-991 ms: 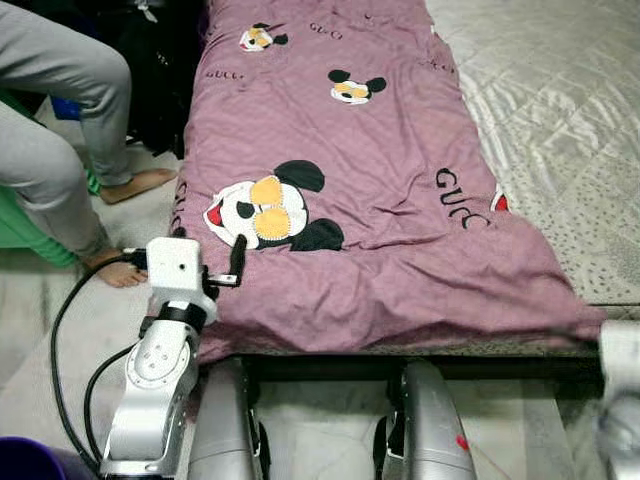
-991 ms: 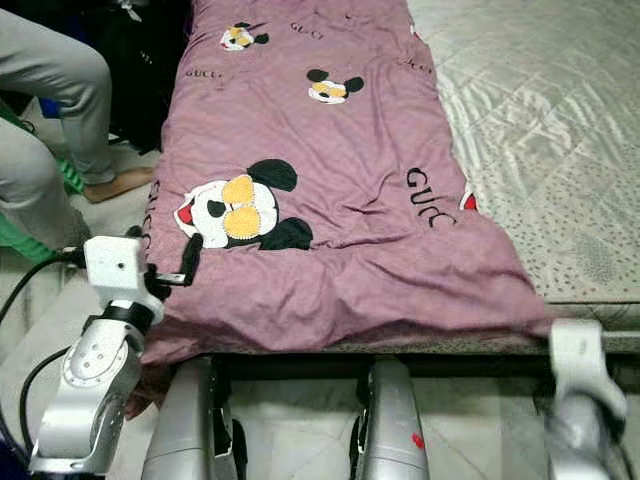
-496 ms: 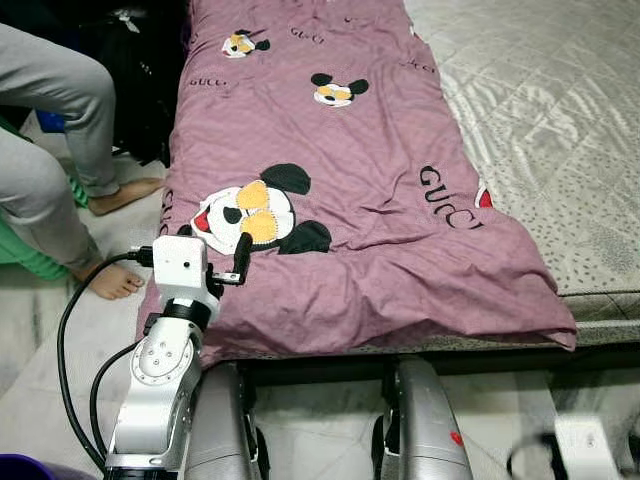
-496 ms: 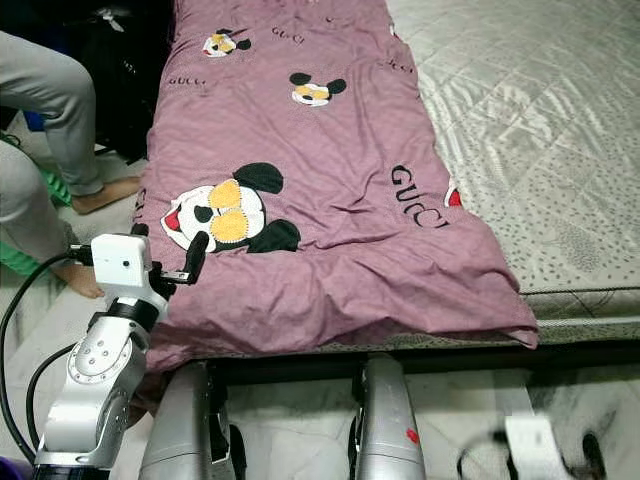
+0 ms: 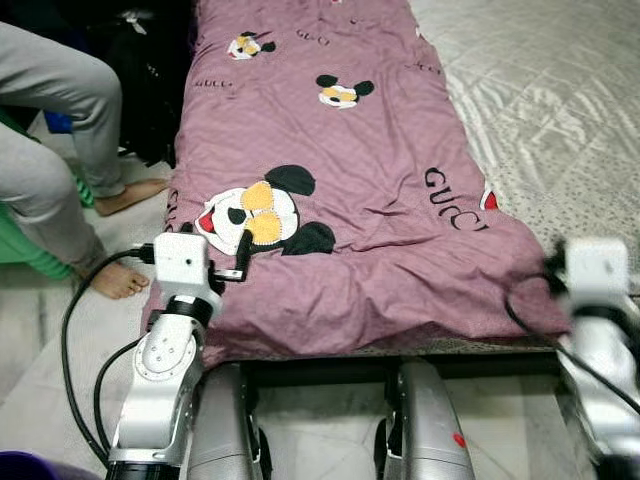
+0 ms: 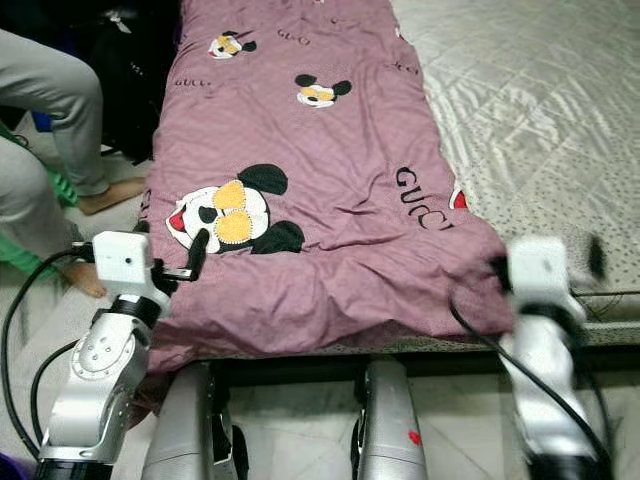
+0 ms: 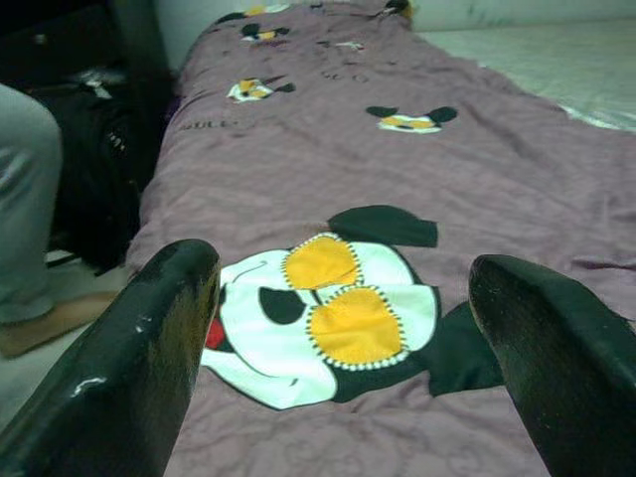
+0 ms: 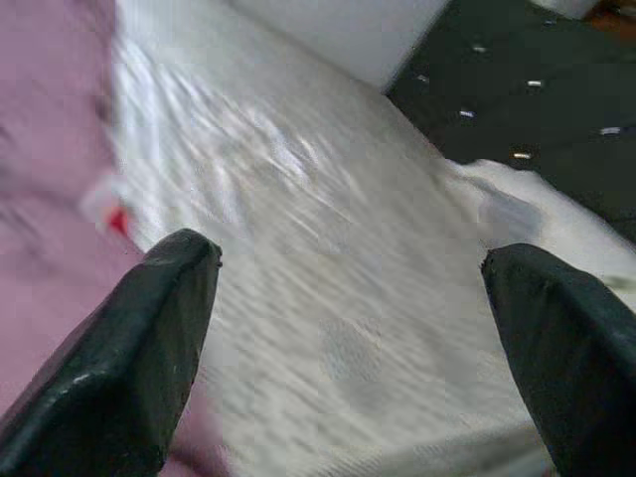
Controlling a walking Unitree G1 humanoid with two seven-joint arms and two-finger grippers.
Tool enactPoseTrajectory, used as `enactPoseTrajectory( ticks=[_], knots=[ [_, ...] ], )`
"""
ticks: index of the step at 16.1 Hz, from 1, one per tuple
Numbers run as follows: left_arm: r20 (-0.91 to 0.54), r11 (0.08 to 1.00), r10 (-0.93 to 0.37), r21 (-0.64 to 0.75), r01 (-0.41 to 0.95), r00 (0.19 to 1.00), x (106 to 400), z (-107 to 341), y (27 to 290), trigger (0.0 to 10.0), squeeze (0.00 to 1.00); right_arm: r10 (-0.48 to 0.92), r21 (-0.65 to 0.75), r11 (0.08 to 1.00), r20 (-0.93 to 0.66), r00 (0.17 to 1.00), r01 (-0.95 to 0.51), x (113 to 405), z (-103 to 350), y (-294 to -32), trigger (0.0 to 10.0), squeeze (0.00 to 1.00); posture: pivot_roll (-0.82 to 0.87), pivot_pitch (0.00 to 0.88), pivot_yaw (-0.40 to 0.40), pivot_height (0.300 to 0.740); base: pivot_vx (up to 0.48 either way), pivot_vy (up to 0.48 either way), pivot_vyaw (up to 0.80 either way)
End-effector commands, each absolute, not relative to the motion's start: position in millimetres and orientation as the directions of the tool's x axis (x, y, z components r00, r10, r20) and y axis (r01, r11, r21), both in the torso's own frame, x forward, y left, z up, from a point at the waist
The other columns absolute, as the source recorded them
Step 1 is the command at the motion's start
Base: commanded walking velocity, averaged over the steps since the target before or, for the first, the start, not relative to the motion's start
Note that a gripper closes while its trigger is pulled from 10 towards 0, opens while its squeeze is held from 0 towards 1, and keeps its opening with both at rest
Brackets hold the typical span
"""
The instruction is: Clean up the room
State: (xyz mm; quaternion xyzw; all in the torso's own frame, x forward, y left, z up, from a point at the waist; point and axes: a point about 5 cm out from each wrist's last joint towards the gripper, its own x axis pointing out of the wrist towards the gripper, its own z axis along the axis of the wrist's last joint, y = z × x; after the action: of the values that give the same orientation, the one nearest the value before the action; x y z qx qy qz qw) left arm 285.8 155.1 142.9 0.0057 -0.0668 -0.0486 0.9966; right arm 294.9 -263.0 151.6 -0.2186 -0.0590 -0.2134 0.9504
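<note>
Rising from below the frame edge since half a second ago, the right gripper (image 8: 348,368) now stands at the near right corner of the blanket (image 5: 350,200), its silver wrist blurred in the head views; its two black fingers (image 8: 129,368) are spread wide apart with nothing between them, looking over the blanket's edge and the pale quilted mattress (image 5: 560,110) beyond. Both silver legs (image 5: 425,420) stand on the tiled floor (image 5: 40,330) close to the foot of the bed. On the left, the left gripper (image 7: 348,338) is where it was a second ago, raised over the near left part of the blanket, fingers (image 7: 139,348) held wide apart and empty, pointed at the large cartoon mouse face (image 5: 262,212) printed there. A black cable (image 5: 70,340) loops from that wrist down beside the arm. The mauve blanket lies lengthwise along the left side of the bed, its near edge rumpled and hanging over the end, with black lettering (image 5: 455,200) near its right side and smaller mouse faces (image 5: 343,91) farther up. Left of the bed a person's legs in grey trousers (image 5: 60,130) reach down to bare feet (image 5: 118,282) on the floor, with a dark bag (image 5: 150,80) behind them against the bedside.
</note>
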Motion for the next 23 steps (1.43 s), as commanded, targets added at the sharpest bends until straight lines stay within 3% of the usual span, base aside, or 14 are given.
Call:
enactPoseTrajectory(
  ticks=[1, 3, 4, 5, 7, 9, 12, 14, 16, 19, 23],
  knots=[
    [0.133, 0.995, -0.096, 0.015, 0.095, 0.986, 282.9, 142.5, 157.3, 10.0, 0.0, -0.256, -0.28, 0.916, 0.139, 0.957, 0.286, 305.1, 142.6, -235.4, 10.0, 0.0, -0.01, 0.183, 0.061, 0.557, 0.0, 0.0, 0.0],
    [0.131, 0.995, -0.101, 0.011, 0.101, 0.986, 283.0, 142.5, 155.0, 10.0, 0.0, -0.064, -0.165, 0.983, 0.096, 0.993, 0.079, 323.0, 138.4, -191.2, 10.0, 0.0, 0.0, 0.191, 0.071, 0.557, 0.0, 0.0, 0.0],
    [0.131, 0.994, -0.108, 0.009, 0.107, 0.986, 283.1, 142.8, 153.3, 10.0, 0.0, -0.011, -0.149, 0.989, 0.083, 0.997, 0.023, 328.9, 137.3, -177.2, 10.0, 0.0, 0.01, 0.197, 0.075, 0.557, 0.0, 0.0, 0.0],
    [0.138, 0.992, -0.124, 0.005, 0.125, 0.983, 283.5, 145.5, 148.5, 10.0, 0.0, 0.117, -0.1, 0.989, 0.041, 0.992, -0.112, 346.8, 135.6, -137.7, 10.0, 0.0, 0.01, 0.197, 0.074, 0.557, 0.0, 0.0, 0.0],
    [0.147, 0.992, -0.126, 0.004, 0.127, 0.981, 283.2, 148.5, 147.7, 10.0, 0.0, 0.266, -0.072, 0.961, -0.024, 0.964, -0.267, 358.6, 131.3, -94.7, 10.0, 0.0, 0.03, 0.198, 0.067, 0.557, 0.0, 0.0, 0.0],
    [0.15, 0.994, -0.107, 0.003, 0.108, 0.983, 281.0, 149.1, 150.6, 10.0, 0.0, 0.332, -0.03, 0.937, -0.231, 0.915, -0.347, 357.8, 101.3, -64.1, 10.0, 0.0, 0.06, 0.201, 0.048, 0.557, 0.0, 0.0, 0.0],
    [0.139, 0.996, -0.077, -0.025, 0.081, 0.987, 278.6, 148.2, 152.6, 10.0, 0.0, 0.204, -0.023, 0.973, -0.379, 0.903, -0.23, 351.4, 70.4, -88.7, 10.0, 0.0, 0.07, 0.208, 0.035, 0.557, 0.0, 0.0, 0.0],
    [0.138, 0.997, -0.076, -0.021, 0.079, 0.988, 276.3, 147.8, 153.8, 10.0, 0.0, -0.023, 0.018, 0.999, -0.474, 0.88, 0.036, 349.0, 53.1, -145.7, 10.0, 0.0, 0.07, 0.213, 0.032, 0.557, 0.0, 0.0, 0.0],
    [0.129, 0.997, -0.074, -0.022, 0.078, 0.989, 276.3, 145.4, 154.2, 10.0, 0.0, -0.262, -0.022, 0.959, -0.449, 0.854, 0.283, 347.7, 59.7, -209.0, 10.0, 0.0, 0.05, 0.212, 0.038, 0.557, 0.0, 0.0, 0.0],
    [0.13, 0.995, -0.094, -0.028, 0.099, 0.987, 279.4, 146.1, 148.0, 10.0, 0.0, -0.417, -0.079, 0.903, -0.392, 0.82, 0.421, 340.5, 66.4, -248.3, 10.0, 0.0, 0.04, 0.212, 0.049, 0.557, 0.0, 0.0, 0.0],
    [0.129, 0.995, -0.092, -0.024, 0.096, 0.987, 280.7, 146.7, 151.4, 10.0, 0.0, -0.526, -0.165, 0.848, -0.39, 0.756, 0.504, 315.3, 51.3, -280.2, 10.0, 0.0, 0.03, 0.21, 0.051, 0.557, 0.0, 0.0, 0.0]
  ],
)
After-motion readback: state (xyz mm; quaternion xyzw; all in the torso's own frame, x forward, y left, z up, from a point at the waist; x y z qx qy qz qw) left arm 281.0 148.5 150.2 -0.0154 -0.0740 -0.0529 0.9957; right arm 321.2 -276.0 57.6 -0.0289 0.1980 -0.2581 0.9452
